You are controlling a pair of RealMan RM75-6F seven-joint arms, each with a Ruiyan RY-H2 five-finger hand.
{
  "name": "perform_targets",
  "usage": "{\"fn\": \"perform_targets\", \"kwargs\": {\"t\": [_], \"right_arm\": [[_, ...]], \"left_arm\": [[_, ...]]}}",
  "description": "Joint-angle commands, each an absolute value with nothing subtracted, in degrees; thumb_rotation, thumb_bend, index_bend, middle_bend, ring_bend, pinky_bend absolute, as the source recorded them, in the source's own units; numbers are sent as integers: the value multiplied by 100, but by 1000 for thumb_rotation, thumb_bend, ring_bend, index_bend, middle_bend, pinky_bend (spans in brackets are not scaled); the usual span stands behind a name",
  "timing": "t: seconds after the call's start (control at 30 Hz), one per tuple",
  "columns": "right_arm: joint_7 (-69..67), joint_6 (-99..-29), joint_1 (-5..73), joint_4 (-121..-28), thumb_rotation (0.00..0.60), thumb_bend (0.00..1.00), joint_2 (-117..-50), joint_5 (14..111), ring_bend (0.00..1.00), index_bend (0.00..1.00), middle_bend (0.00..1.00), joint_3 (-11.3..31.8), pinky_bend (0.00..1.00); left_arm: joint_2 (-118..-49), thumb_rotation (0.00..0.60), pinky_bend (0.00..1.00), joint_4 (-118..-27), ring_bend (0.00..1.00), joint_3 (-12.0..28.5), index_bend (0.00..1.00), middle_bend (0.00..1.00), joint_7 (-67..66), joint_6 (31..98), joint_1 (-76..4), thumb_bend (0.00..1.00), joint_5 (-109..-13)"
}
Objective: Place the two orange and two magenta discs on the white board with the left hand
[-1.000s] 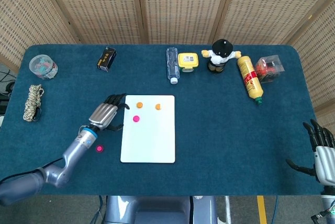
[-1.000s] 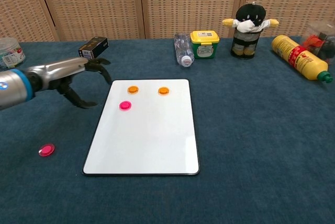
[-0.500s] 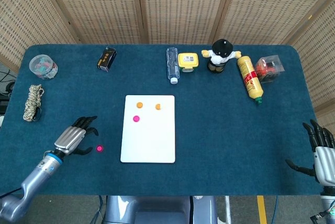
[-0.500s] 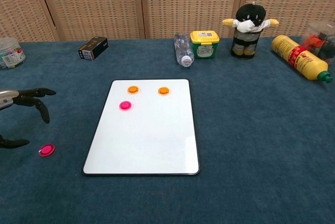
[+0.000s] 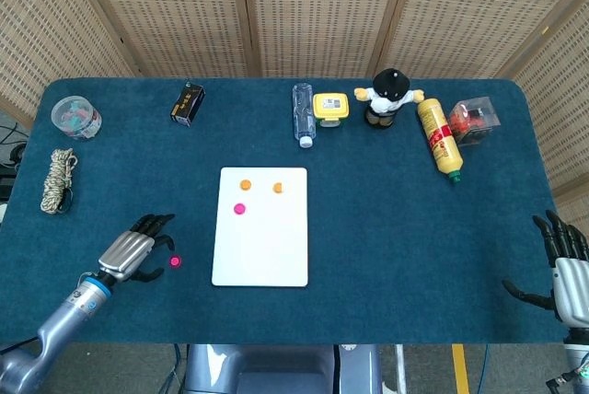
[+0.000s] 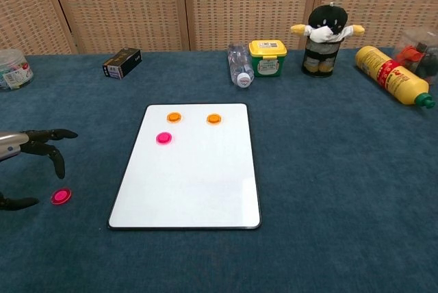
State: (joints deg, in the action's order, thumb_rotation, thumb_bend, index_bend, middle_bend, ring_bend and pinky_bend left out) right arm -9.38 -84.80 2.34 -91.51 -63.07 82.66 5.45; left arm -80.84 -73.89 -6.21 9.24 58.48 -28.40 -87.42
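The white board [image 5: 262,247] [image 6: 191,190] lies flat in the middle of the blue table. Two orange discs [image 5: 245,184] [image 5: 277,188] and one magenta disc [image 5: 239,209] sit on its far part; in the chest view these are the orange discs [image 6: 174,117] [image 6: 214,119] and the magenta disc [image 6: 163,138]. A second magenta disc [image 5: 175,262] [image 6: 61,196] lies on the cloth left of the board. My left hand [image 5: 136,249] [image 6: 31,159] hovers open just left of that disc, fingers spread, holding nothing. My right hand [image 5: 566,270] is open at the table's right edge.
Along the far edge stand a black box [image 5: 188,103], a lying water bottle [image 5: 303,112], a yellow-lidded jar [image 5: 330,107], a plush toy [image 5: 389,98], a yellow bottle [image 5: 438,138] and a clear box [image 5: 474,120]. A plastic tub [image 5: 76,117] and a rope coil [image 5: 59,179] are far left.
My left hand has drawn back from the board's top-left corner to the near left, then edged slightly toward the loose magenta disc. The discs and right hand are unmoved.
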Motion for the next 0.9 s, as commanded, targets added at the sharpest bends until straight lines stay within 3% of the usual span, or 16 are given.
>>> {"fn": "perform_targets", "kwargs": {"t": [0.03, 0.8, 0.9], "right_arm": [[-945, -8477, 234, -9156, 600, 26, -6304, 8266, 0, 0, 0, 544, 0], [-1000, -8452, 236, -9168, 600, 26, -6290, 8248, 0, 0, 0, 548, 0], [-1022, -8447, 237, -9170, 600, 28, -6285, 8246, 0, 0, 0, 549, 0]], "left_arm": [[-8209, 600, 0, -7275, 0, -609, 387, 0, 752, 5924, -2802, 326, -8788], [-8583, 600, 0, -7012, 0, -562, 395, 0, 561, 5773, -2811, 327, -8813], [-8613, 600, 0, -6998, 0, -548, 504, 0, 549, 5745, -2822, 332, -8804]]}}
